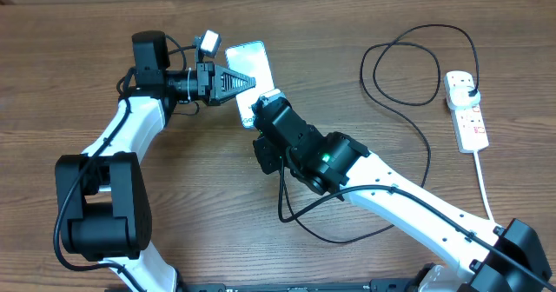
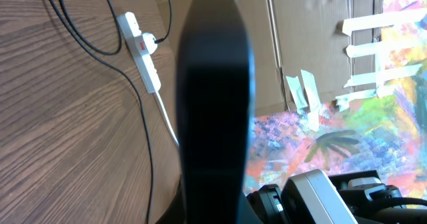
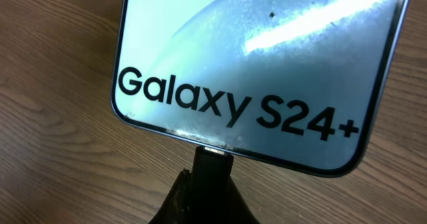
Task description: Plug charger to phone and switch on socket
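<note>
I see the phone [image 1: 248,66] held up above the worktop [image 1: 78,31], screen up, a little left of centre in the overhead view. Its long axis runs away from the arm bases towards the far edge, leaning slightly. The end with the printed text points back at the bases.

My right pincer [image 1: 266,111] sits right at that near end. On its wrist camera the phone [image 3: 267,51] fills the upper part of the view, with "Galaxy S24+" along its bottom edge. The dark pincer [image 3: 200,197] is directly below the middle of that edge. It is closed around the charger [image 3: 215,152], whose small connector sticks out of the fingertips and meets the phone's edge at the port. I cannot tell whether it is fully seated.

My left pincer [image 1: 250,82] comes in from the phone's left side, pointing across its short axis, with the fingers closed on the phone. The tip lies over the screen near mid-length. Its own camera shows mostly the phone's blurred dark edge [image 2: 213,84].

The charger's [image 1: 426,153] black cable trails from under the right arm, curves right, loops near the far edge and ends at a black plug in the power strip [image 1: 466,109]. That strip lies well apart on the right, its long axis also running near to far. It shows up again in the left wrist view [image 2: 141,54].
</note>
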{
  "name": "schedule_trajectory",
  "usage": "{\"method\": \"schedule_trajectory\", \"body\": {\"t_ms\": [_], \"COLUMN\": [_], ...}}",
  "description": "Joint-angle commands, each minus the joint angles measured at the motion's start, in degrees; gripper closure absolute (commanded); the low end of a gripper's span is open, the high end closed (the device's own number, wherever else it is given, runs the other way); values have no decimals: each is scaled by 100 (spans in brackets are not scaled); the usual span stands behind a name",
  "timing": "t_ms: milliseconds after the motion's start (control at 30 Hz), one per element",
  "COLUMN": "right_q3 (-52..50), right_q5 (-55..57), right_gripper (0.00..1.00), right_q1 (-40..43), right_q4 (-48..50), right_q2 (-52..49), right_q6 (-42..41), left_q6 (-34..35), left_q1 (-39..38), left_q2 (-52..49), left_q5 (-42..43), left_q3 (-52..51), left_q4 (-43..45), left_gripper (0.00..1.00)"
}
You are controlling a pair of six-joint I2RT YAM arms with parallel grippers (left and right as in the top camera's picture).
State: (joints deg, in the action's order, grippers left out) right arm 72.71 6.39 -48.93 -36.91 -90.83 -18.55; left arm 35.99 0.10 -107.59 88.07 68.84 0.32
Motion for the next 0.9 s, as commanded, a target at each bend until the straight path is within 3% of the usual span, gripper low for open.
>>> {"method": "schedule_trajectory", "body": {"t_ms": [0, 267, 433, 467, 500, 567, 700, 867], "right_q3": [387, 798, 1075, 1150, 1226, 1508, 1978, 2258], "right_q5": [114, 0, 0, 0, 0, 0, 4, 457], "right_gripper": [96, 95, 69, 63, 50, 25, 4, 0], "right_q1": [81, 199, 197, 197, 197, 197, 214, 221], "right_q4": [564, 590, 181, 39, -96, -627, -1582, -2673], "right_q2": [26, 26, 63, 94, 131, 308, 719, 1574], "right_q6": [269, 365, 363, 363, 365, 363, 363, 358], "left_q6": [-304, -2135, -2376, -2376, -2374, -2201, -1272, 17], "left_q1": [-391, -428, -431, -431, -433, -459, -667, -1386], "left_q2": [15, 120, 120, 120, 120, 120, 122, 122], "left_q5": [262, 260, 249, 249, 249, 197, -308, -1088], "left_q3": [-26, -26, -26, -26, -24, -22, -20, 17], "left_q4": [-212, -2085, -2076, -1967, -1836, -1414, -376, 1331], "left_gripper": [96, 96, 96, 96, 96, 96, 96, 96]}}
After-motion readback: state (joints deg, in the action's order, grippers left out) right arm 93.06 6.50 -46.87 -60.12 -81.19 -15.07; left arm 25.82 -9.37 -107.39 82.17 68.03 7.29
